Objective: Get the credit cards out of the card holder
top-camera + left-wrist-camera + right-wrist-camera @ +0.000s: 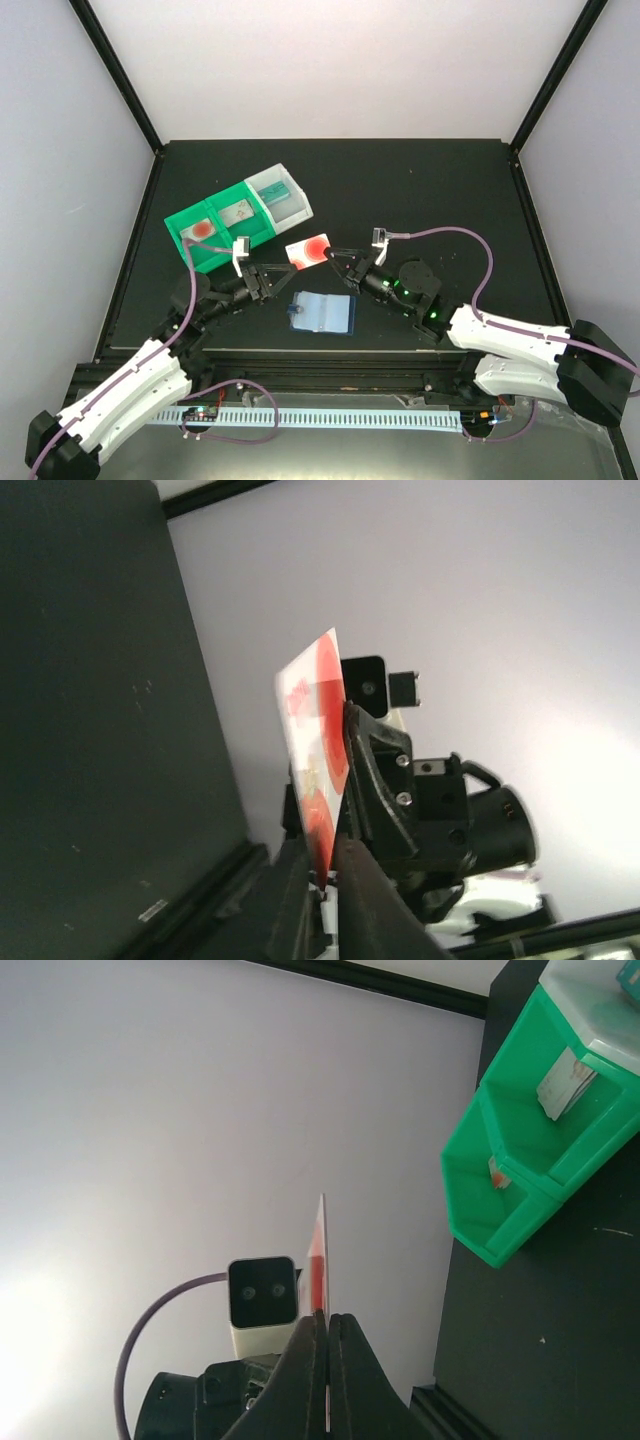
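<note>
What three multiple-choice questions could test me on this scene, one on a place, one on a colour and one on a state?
1. Where is the card holder?
A. leaning upright against the back wall
B. flat on the black table
C. between the fingers of a gripper

2. What colour is the patch on the credit card that is held in the air?
A. blue
B. yellow
C. red

3. In what state is the right gripper?
A. shut on the credit card
B. wide open above the table
C. shut on the card holder

Answers:
1 B, the pale-blue sleeve lies on the table with nothing gripping it.
2 C, the top view shows a red spot on the whitish card.
3 A, the right wrist view shows the card edge-on, pinched between the fingers.
</note>
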Controlling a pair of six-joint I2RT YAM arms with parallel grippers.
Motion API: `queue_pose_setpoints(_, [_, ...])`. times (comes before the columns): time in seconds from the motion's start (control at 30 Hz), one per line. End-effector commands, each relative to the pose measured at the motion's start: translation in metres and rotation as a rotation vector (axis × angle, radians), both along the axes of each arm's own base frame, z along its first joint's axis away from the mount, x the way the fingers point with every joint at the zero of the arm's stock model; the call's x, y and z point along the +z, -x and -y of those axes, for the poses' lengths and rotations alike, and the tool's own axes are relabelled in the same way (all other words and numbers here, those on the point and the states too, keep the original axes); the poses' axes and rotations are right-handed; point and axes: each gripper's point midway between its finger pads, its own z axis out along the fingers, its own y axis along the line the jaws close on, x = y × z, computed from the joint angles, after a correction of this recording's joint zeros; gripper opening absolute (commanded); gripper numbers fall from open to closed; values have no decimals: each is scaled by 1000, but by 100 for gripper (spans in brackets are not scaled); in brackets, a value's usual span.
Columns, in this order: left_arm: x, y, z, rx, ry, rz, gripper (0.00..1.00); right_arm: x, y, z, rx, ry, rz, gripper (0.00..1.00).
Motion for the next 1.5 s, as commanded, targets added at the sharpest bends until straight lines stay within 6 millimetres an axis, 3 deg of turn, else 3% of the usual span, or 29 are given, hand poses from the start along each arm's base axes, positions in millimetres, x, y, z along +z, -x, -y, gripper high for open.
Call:
queue_pose_setpoints(0.0, [12,2,-5,18,16,51,2,1,3,5,-8,-20,15,1])
queue_pose_setpoints(0.17, [11,0,-11,62,-10,71,2,-9,4,6,-6,15,18,5])
queue_pose_setpoints(0.27, [9,-1,-11,62,-43,79,1,-10,6,8,-7,25,32,14])
queue_pose_setpoints(0.73, [-4,-10,-14,88,-241,87,2,-17,11,38,-74,236,183,99])
queue_pose_setpoints(1.1, [-18,-35,-42,149,-398,43,1,-46,29,63,-45,413,250,100])
queue_pose_setpoints(1.27, [-34,-53,-74,202,-446,-17,2,-58,34,71,-43,423,256,100])
queue_pose_setpoints(1.47, [-42,-70,-117,284,-514,-84,2,-56,38,74,-32,442,302,100])
